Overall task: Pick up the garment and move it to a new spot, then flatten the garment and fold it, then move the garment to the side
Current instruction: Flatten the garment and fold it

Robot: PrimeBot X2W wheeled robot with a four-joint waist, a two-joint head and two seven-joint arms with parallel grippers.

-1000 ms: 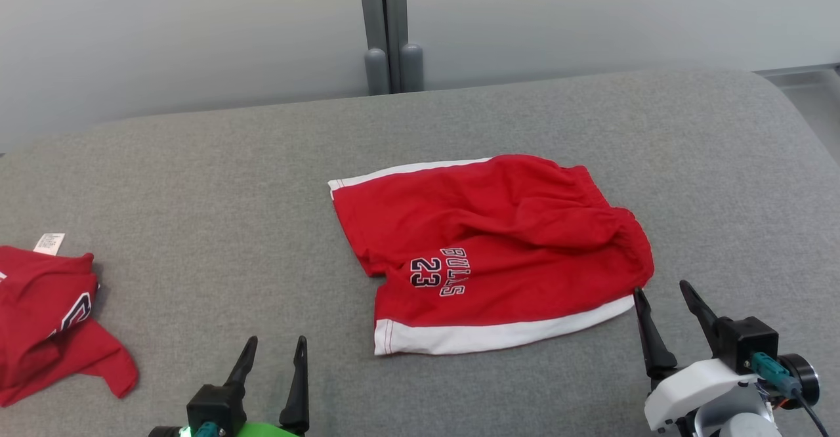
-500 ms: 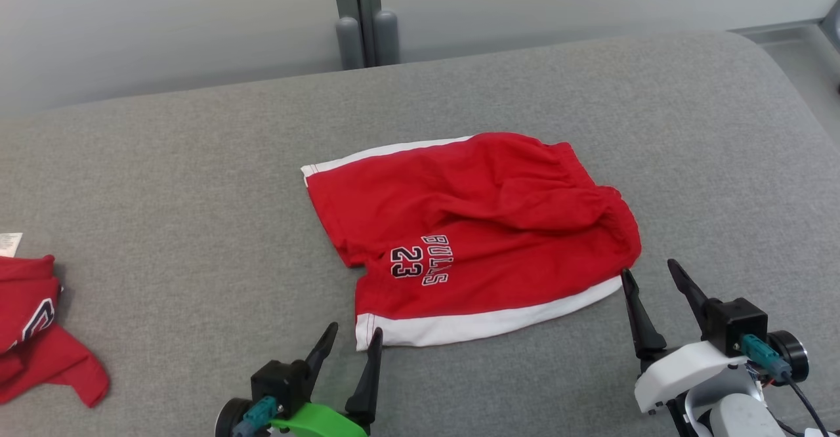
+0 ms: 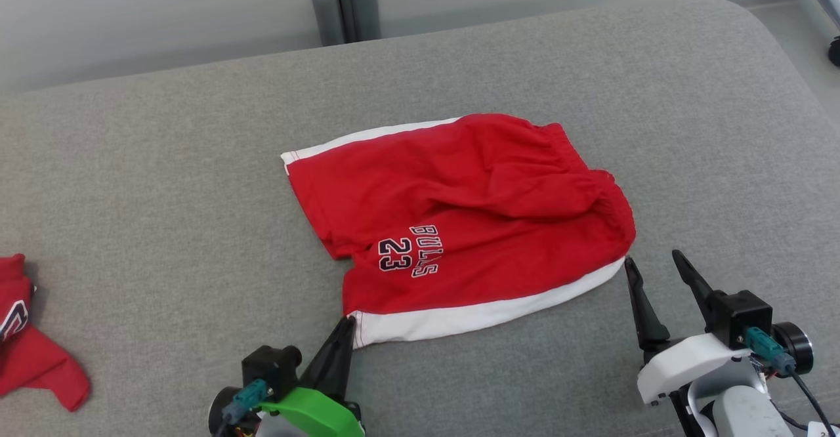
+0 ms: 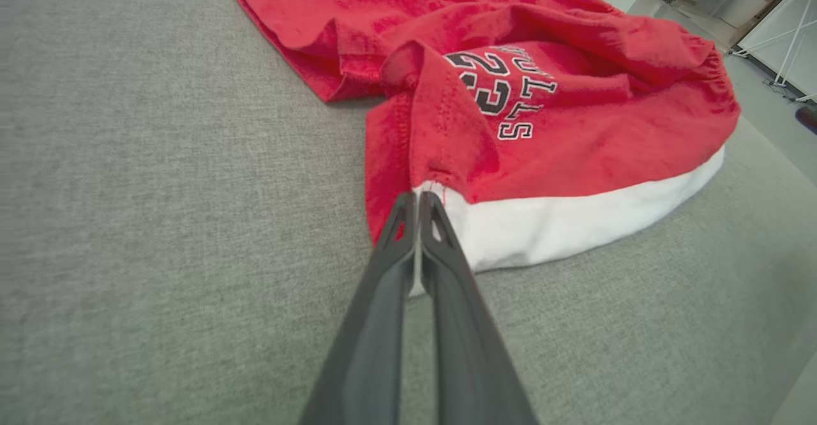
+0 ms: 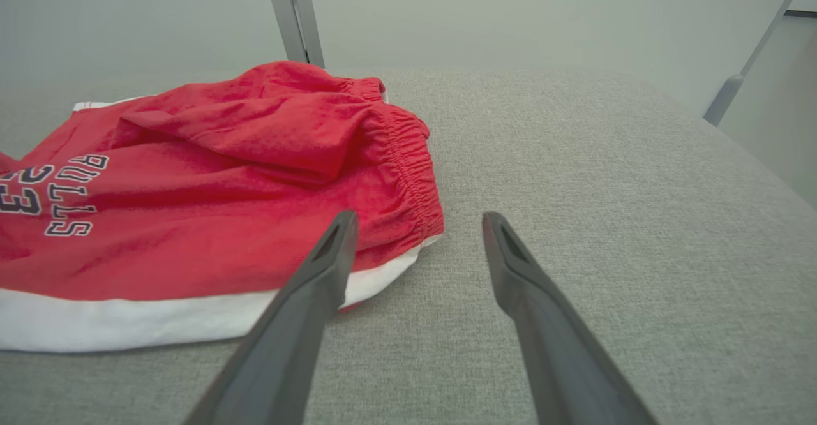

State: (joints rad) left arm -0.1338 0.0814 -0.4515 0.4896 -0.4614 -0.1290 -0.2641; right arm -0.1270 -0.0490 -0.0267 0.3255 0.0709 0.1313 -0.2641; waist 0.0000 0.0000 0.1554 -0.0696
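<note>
The garment [image 3: 459,214] lies about mid-bench, red with a wide white band along its near edge and "BULLS 23" printed toward the near side. Its long axis runs left to right across the robot's front, and the near band climbs slightly away toward the right. The left gripper [image 3: 346,327] sits at the near left corner, its fingers pinched together on the end of the white band, with the cloth bunching up just beyond the tips in the left wrist view. The right gripper [image 3: 653,260] waits at the opposite near corner with its fingers spread wide and nothing between them. That corner, where the gathered elastic edge meets the white band, lies just ahead and to the left of them, by the left finger rather than inside the gap. I'd say the right arm needs a short shift leftward and forward to straddle it. The bench [image 3: 164,194] offers bare grey room beyond the garment and on both sides. Another red garment [image 3: 26,352] sits well apart at the far left, and the bench's rounded right edge is not far from the right arm.
</note>
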